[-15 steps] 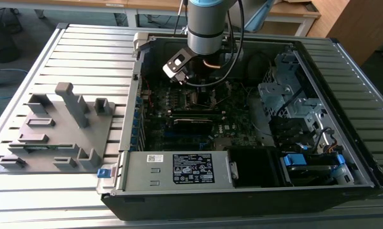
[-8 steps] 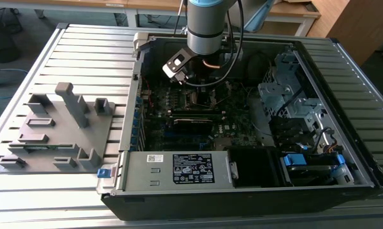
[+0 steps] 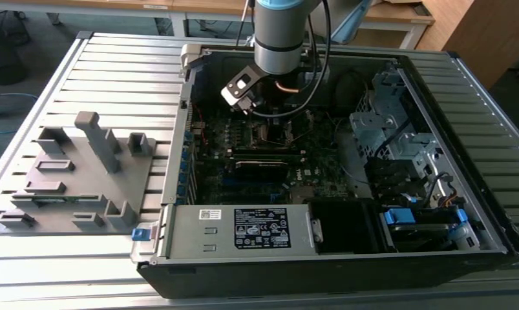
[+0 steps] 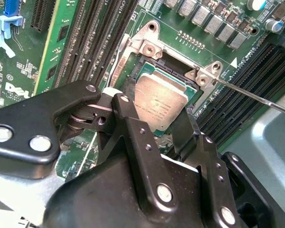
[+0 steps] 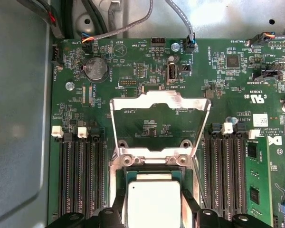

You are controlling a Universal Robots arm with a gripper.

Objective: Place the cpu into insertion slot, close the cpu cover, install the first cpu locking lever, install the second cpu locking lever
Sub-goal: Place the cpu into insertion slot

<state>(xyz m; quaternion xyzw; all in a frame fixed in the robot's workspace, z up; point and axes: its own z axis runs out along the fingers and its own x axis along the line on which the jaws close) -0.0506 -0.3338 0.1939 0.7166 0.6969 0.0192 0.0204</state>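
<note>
The cpu, a small square chip with a dull silver face, sits between my gripper's two black fingers, which are shut on its edges. It hangs level right over the insertion slot, or rests in it; I cannot tell which. In the first wrist view the cpu is seen between the same gripper. The cpu cover, a silvery frame, is swung open and back from the slot. A thin metal locking lever sticks out beside the slot. In the exterior view the gripper is low inside the computer case.
Long black memory slots flank the socket on both sides of the green motherboard. Cables run along the case wall. A power supply box, a drive cage and a grey fixture block outside the case are nearby.
</note>
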